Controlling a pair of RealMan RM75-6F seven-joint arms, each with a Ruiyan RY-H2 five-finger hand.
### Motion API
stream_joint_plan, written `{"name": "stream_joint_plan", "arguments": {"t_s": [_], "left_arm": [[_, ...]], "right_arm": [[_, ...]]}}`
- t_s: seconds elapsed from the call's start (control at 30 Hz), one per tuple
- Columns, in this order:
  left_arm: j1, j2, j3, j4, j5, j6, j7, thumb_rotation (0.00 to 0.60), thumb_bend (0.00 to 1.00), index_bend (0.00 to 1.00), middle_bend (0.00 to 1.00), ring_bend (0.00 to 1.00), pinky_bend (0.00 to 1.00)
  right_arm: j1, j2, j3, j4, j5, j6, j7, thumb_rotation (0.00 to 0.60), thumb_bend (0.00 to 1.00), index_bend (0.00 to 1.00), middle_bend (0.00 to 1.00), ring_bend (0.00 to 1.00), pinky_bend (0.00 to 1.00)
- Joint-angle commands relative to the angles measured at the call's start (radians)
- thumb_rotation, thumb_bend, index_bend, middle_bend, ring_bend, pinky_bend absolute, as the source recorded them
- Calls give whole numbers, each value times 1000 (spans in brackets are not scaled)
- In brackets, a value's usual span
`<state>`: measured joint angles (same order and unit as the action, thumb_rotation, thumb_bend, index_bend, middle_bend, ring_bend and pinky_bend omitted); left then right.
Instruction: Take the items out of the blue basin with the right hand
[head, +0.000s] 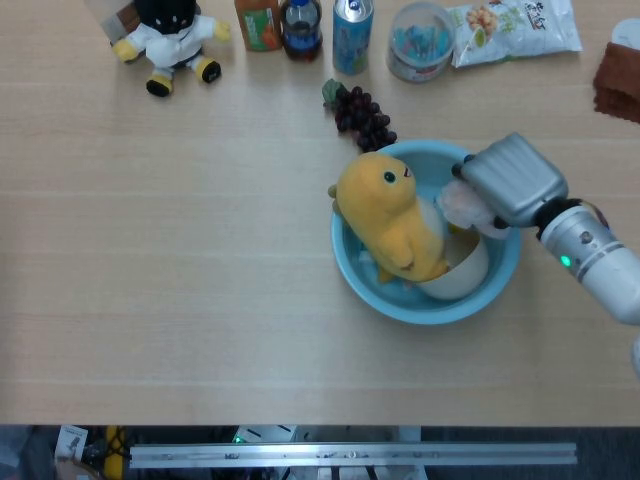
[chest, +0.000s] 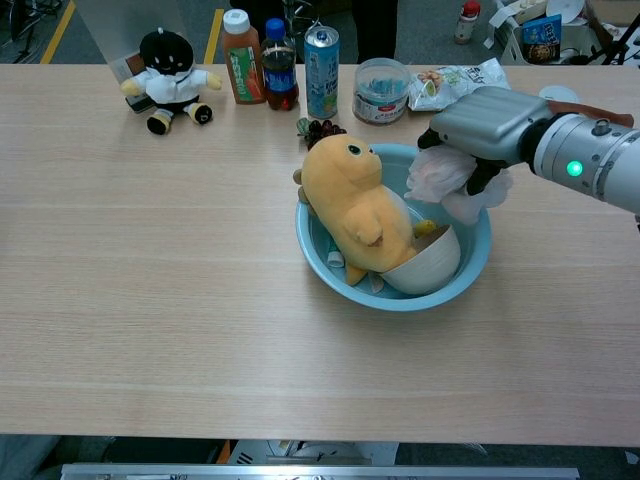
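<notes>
The blue basin (head: 500, 283) (chest: 474, 262) stands right of the table's middle. A yellow plush toy (head: 390, 218) (chest: 356, 203) fills its left half, leaning over a white bowl (head: 463, 275) (chest: 430, 265). My right hand (head: 511, 180) (chest: 492, 122) hovers over the basin's right rim and grips a pale pink crumpled bundle (head: 462, 206) (chest: 450, 180), lifted just above the bowl. Small bits lie on the basin floor under the plush. My left hand is out of both views.
Dark grapes (head: 362, 115) (chest: 320, 130) lie just behind the basin. Along the far edge stand a black plush doll (head: 168, 36), an orange bottle (chest: 239, 58), a cola bottle (chest: 279, 64), a blue can (chest: 321, 58), a clear tub (chest: 380, 90), a snack bag (head: 510, 28) and a brown cloth (head: 618, 82).
</notes>
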<state>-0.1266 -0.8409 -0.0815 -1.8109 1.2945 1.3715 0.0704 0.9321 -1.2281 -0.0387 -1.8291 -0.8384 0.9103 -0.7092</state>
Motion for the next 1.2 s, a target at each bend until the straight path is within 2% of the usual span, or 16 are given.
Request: {"name": "stream_joint_plan", "arguments": {"t_s": [0.03,0.27,0.47,0.63,0.7,0.77,0.83,0.87,0.9,1.0,1.2], "left_arm": [[-2,1,-1,-2,1,-1,2,600,369,260,262,251,264],[-11,2,-4,-6,5,-9,5,600,370,260,262,251,264],[-14,1,-3,-10,6,-13,9,600,369,260,262,251,264],[-12,3,-3,-13,5,-10,10,600,370,260,262,251,264],[-11,5,-2,-14,3,-10,11,600,370,260,262,251,264],[-10,8,-3,-15,2,-7,12,600,370,260,262,251,264],[-11,10,-5,-17,1,-6,12,600,370,260,262,251,264],[-11,12,-5,-18,-1,-7,14,600,370,260,262,251,264],[-11,13,-5,-19,-1,-7,15,600,370,260,262,251,264],[-12,16,-6,-20,-4,-10,16,600,370,260,262,251,264],[-16,15,-7,-20,-3,-13,16,600,370,260,262,251,264]], "right_arm": [[-19,53,23,-25,-23,34,38,600,456,612,550,613,846],[-28,110,86,17,-7,80,82,600,454,612,550,613,846],[-3,93,113,106,78,87,21,600,439,587,533,577,831],[15,52,115,164,154,72,-23,600,418,358,415,409,655],[23,32,110,186,182,78,-53,600,402,218,345,329,601],[30,17,112,195,219,79,-74,600,362,109,269,255,544],[34,17,121,188,235,68,-67,600,276,32,203,193,496],[34,19,126,183,230,67,-59,600,199,5,173,166,474],[33,20,128,178,223,67,-54,600,140,0,154,151,460],[29,35,134,146,196,62,-31,600,45,0,135,136,449],[26,76,143,54,146,45,6,600,5,0,132,133,432]]}}
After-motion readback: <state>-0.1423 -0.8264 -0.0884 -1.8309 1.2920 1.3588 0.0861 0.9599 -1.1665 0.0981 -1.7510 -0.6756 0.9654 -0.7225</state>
